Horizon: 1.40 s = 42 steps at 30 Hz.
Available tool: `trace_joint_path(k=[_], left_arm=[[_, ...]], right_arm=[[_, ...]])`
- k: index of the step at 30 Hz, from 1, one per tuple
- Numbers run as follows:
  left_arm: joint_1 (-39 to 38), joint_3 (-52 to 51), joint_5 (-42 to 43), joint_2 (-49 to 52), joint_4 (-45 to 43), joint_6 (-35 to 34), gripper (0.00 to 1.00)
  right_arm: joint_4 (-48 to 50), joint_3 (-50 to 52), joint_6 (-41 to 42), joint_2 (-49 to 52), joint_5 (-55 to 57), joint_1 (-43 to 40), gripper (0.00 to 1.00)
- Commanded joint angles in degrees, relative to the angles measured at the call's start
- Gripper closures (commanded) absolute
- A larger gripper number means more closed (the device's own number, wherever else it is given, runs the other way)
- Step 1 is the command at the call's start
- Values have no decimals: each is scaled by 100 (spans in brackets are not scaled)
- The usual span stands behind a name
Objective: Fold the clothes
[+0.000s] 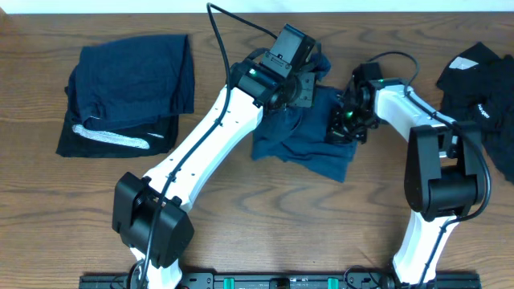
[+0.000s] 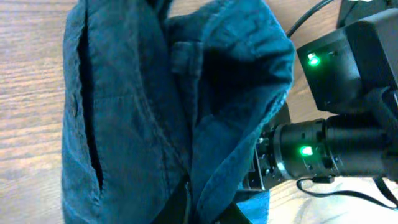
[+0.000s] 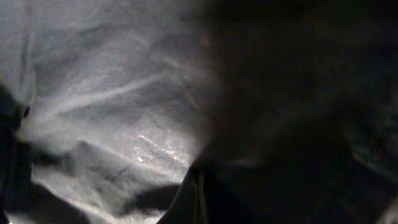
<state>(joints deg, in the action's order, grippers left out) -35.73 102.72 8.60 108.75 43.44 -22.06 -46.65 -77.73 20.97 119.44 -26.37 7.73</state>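
The left claw (image 2: 208, 210) and the right claw (image 1: 348, 122) are each pinching the navy-blue shorts (image 1: 309, 151). They are likely gathering one edge together for folding.

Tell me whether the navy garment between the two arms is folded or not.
Not folded: the navy garment lies bunched in an uneven heap, edges ragged, part of it pinched up by the left gripper.
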Motion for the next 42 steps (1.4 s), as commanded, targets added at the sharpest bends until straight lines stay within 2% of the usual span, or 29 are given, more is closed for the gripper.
trace_joint_path(k=[1, 6, 12, 32, 42], left_arm=[[140, -33, -4, 11, 101, 162, 92], [219, 59, -7, -2, 485, 551, 92], [151, 74, -2, -52, 796, 568, 92], [-372, -13, -9, 339, 640, 354, 93], [-345, -13, -74, 334, 632, 363, 94]], right_arm=[[184, 157, 352, 245, -402, 284, 99], [555, 157, 695, 245, -557, 540, 99], [715, 157, 841, 245, -555, 715, 99], [765, 151, 859, 245, -557, 719, 99], [33, -481, 601, -232, -431, 326, 96]])
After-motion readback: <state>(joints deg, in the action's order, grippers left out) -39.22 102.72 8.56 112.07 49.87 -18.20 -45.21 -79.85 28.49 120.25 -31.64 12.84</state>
